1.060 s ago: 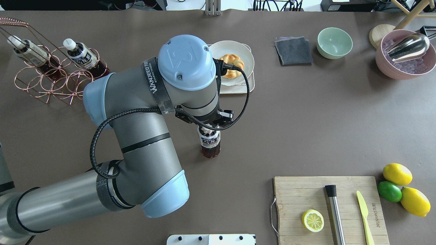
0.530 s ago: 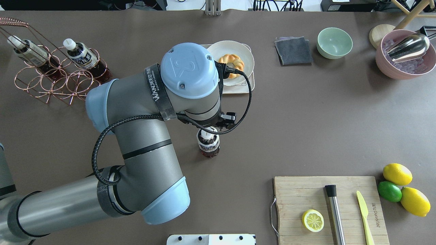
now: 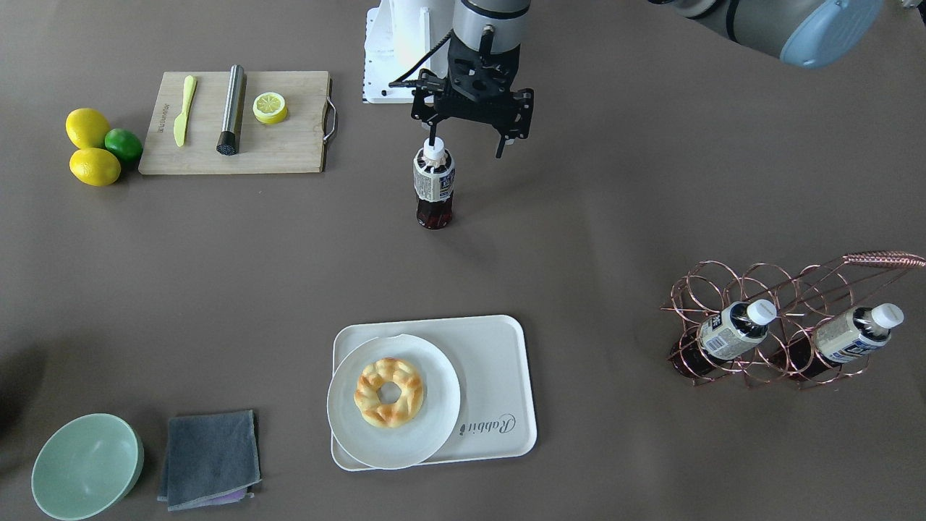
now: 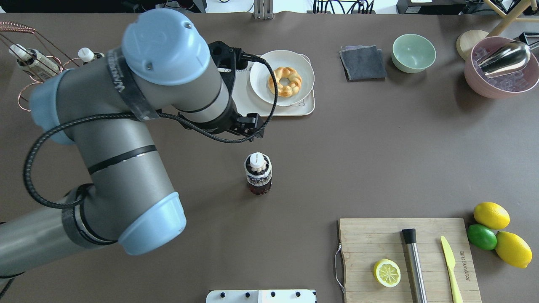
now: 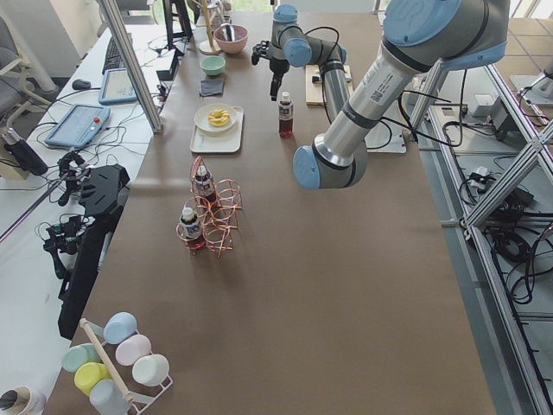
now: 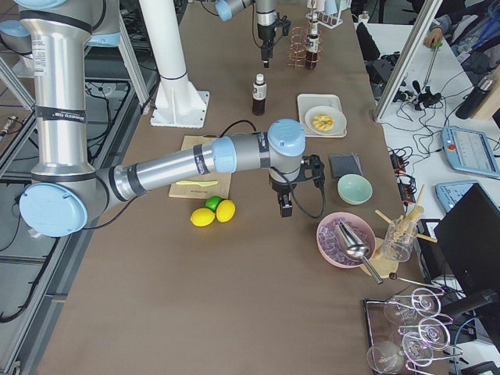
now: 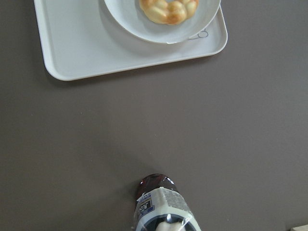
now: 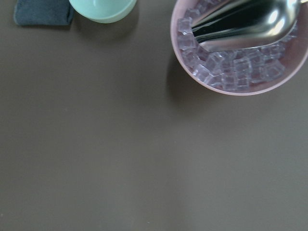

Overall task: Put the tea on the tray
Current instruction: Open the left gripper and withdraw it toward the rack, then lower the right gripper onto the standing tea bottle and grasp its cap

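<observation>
One tea bottle [image 3: 433,184] stands upright on the bare table, also in the overhead view [image 4: 258,174] and at the bottom of the left wrist view [image 7: 163,207]. My left gripper [image 3: 466,145] hangs above its cap, open and empty, one finger just over the cap. The cream tray [image 3: 499,362] marked "Rabbit" lies farther out, also in the overhead view [image 4: 242,99], with a round white plate [image 3: 427,427] and a doughnut [image 3: 388,391] on it. My right gripper [image 6: 285,205] shows only in the exterior right view, empty, and I cannot tell whether it is open or closed.
Two more tea bottles [image 3: 731,329] lie in a copper wire rack [image 3: 788,289]. A cutting board [image 4: 379,240] carries a lemon half, a steel muddler and a knife. Lemons and a lime [image 4: 482,236], a grey cloth [image 4: 363,63], a green bowl [image 4: 413,52] and a pink ice bowl [image 4: 501,67] stand around.
My left gripper has let go of the bottle's cap, opened, and the arm has risen and shifted a little to the left. The bottle stays upright in the same spot.
</observation>
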